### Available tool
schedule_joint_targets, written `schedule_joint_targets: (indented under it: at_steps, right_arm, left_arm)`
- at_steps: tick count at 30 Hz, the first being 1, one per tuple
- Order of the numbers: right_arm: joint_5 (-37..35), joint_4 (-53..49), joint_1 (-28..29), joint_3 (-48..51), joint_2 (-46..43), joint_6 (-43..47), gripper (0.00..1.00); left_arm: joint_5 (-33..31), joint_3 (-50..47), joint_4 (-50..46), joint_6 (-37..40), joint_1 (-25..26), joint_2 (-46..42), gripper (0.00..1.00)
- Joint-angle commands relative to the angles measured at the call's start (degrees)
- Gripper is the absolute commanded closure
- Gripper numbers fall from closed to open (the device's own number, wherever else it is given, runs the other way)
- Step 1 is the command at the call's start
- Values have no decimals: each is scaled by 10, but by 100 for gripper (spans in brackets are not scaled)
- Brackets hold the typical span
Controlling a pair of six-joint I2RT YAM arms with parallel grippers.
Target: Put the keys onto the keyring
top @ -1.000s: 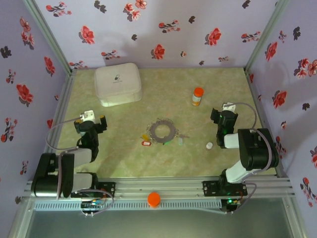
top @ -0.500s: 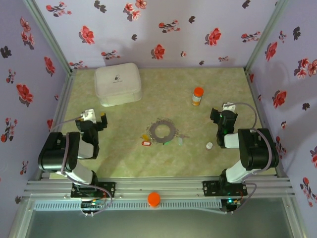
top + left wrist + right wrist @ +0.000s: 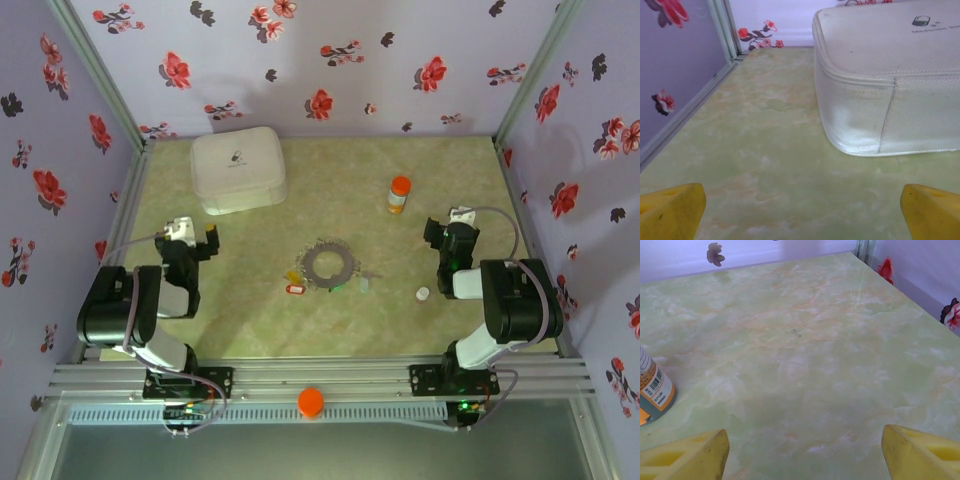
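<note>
The keyring (image 3: 330, 264), a thin dark-grey ring, lies flat mid-table. Tiny keys (image 3: 295, 290) lie scattered along its near edge: a red tag, a yellow one (image 3: 293, 276), a green one (image 3: 338, 288) and a pale teal one (image 3: 364, 284). My left gripper (image 3: 190, 240) sits low at the left, well apart from the ring. It is open, with bare table between its yellow fingertips (image 3: 670, 210). My right gripper (image 3: 452, 230) rests at the right, also open over bare table, its yellow fingertips (image 3: 920, 452) wide apart.
A white zipped case (image 3: 238, 168) stands at the back left, just ahead of the left gripper (image 3: 802, 210). An orange-capped bottle (image 3: 399, 194) stands back right, left of the right gripper (image 3: 802, 452). A small white cap (image 3: 423, 294) lies right of the keys.
The left arm's elbow has swung forward and its gripper has shifted slightly away from the near edge. The right arm, ring and keys have not moved.
</note>
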State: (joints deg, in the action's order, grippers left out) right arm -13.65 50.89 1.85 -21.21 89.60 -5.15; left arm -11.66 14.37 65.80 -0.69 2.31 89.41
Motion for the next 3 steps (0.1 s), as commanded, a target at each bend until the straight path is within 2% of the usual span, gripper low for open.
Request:
schedule_joint_targets:
  at_steps: [1, 3]
  right_arm:
    - [1, -2, -4, -9, -4, -8, 19]
    - [1, -1, -4, -9, -4, -8, 18]
  left_arm:
    - [34, 54, -96, 27, 2, -8, 0]
    - [44, 37, -68, 29, 2, -9, 0]
